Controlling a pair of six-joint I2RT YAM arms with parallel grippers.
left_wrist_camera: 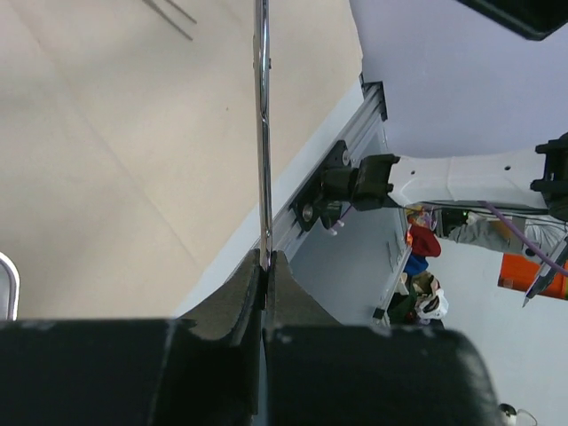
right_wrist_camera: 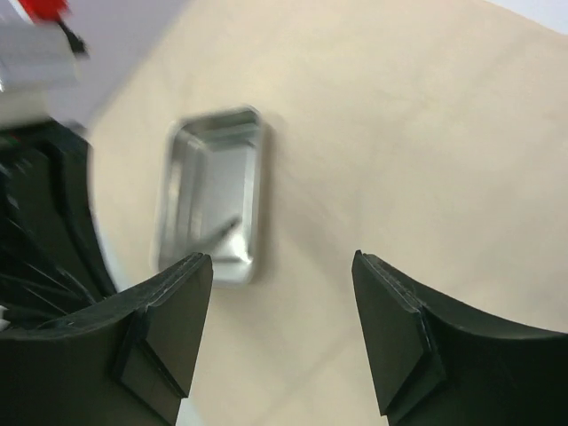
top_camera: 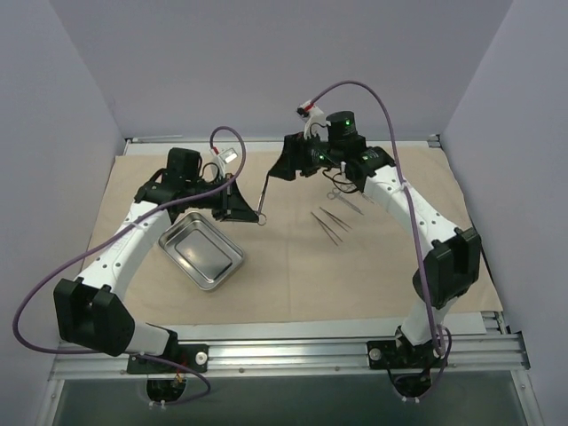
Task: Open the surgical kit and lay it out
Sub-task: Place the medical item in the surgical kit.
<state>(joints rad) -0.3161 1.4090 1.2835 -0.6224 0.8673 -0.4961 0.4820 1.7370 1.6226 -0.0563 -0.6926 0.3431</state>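
One metal instrument [left_wrist_camera: 262, 133] in left claw [left_wrist_camera: 266, 263], steel tray [top_camera: 201, 252] beside, tweezers [top_camera: 329, 225] apart

No legible text, no readable labels, brand marks, numbers or signs in any view

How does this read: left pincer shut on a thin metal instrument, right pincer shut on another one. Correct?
Not quite. The right pincer is open and holds nothing, as the right wrist view shows. The left pincer is shut on a thin metal instrument, as you say.
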